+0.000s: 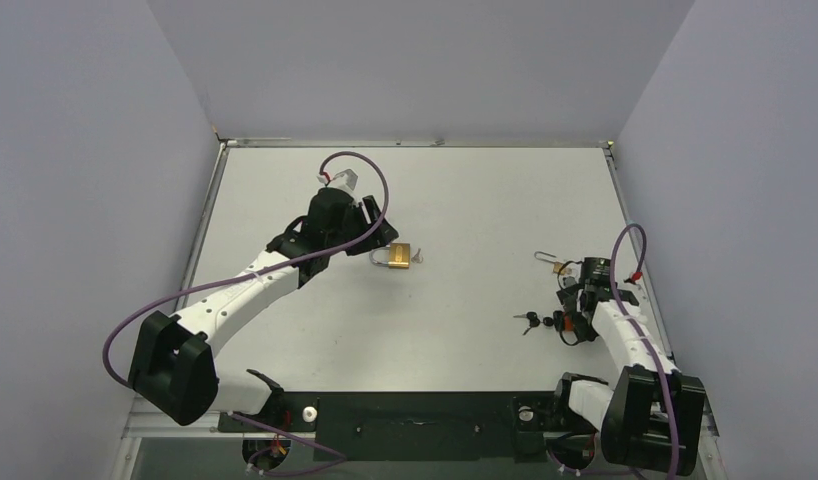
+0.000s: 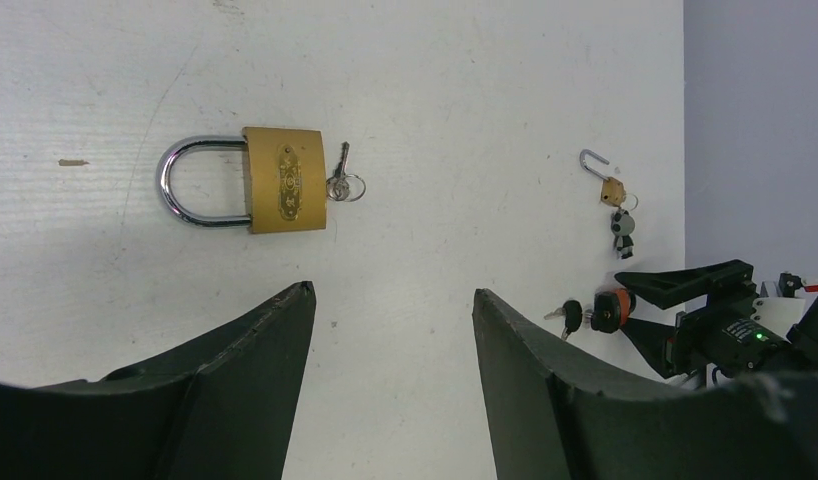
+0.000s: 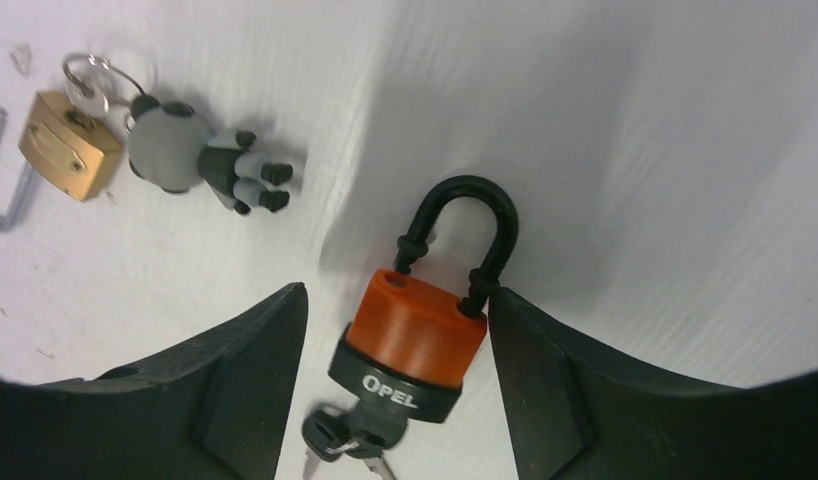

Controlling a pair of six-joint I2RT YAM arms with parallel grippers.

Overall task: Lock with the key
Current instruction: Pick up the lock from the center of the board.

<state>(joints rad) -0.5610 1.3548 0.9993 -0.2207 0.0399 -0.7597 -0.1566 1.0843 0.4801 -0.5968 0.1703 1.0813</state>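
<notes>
An orange-and-black padlock [image 3: 415, 340] with a black shackle lies on the white table, a black-headed key [image 3: 335, 435] in its base. My right gripper [image 3: 396, 290] is open and straddles it, the right finger close to the shackle. In the top view this padlock [image 1: 570, 322] is at the right, under the right gripper [image 1: 577, 300]. A large brass padlock [image 2: 285, 180] with a closed steel shackle lies mid-table [image 1: 395, 257], a small key [image 2: 340, 180] at its base. My left gripper [image 2: 392, 290] is open and empty, just short of it [image 1: 377, 228].
A small brass padlock [image 3: 70, 145] with an open shackle and a grey keychain figure [image 3: 175, 150] lies just beyond the orange padlock [image 1: 557, 265]. The table's right edge [image 1: 645, 270] and the grey side walls are close to the right arm.
</notes>
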